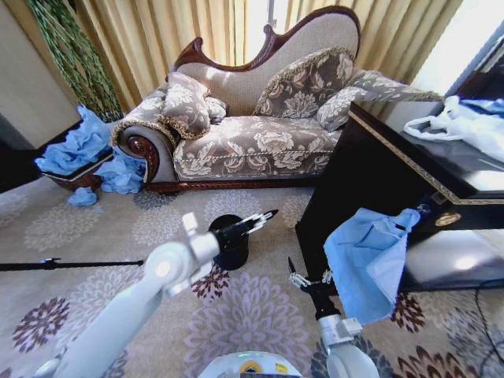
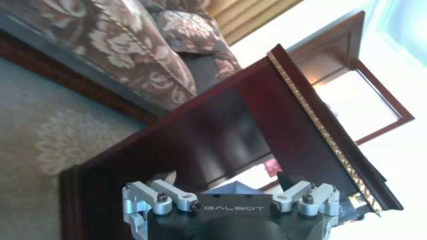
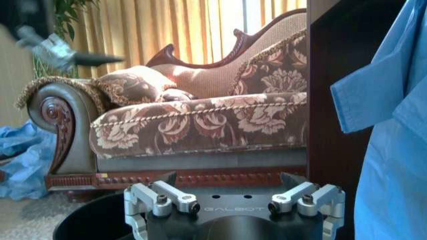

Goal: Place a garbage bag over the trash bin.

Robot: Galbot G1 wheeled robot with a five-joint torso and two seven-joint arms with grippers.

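The black trash bin (image 1: 231, 252) stands on the carpet in front of the sofa; its rim (image 3: 87, 222) lies just below my right wrist camera. My left gripper (image 1: 264, 218) hovers over the bin's top, open and empty, facing the dark cabinet (image 2: 233, 130). The light-blue garbage bag (image 1: 366, 260) hangs down the cabinet's front corner and appears close beside my right gripper as garbage bag (image 3: 393, 125). My right gripper (image 1: 309, 272) is low between the bin and the bag, open, holding nothing and not touching the bag.
A floral sofa (image 1: 252, 142) runs along the back. The dark cabinet (image 1: 370, 165) stands at right with a white plastic bag (image 1: 465, 126) on top. A bunch of blue bags (image 1: 79, 146) fills a wicker basket (image 1: 71, 179) at left. Patterned carpet lies open in front.
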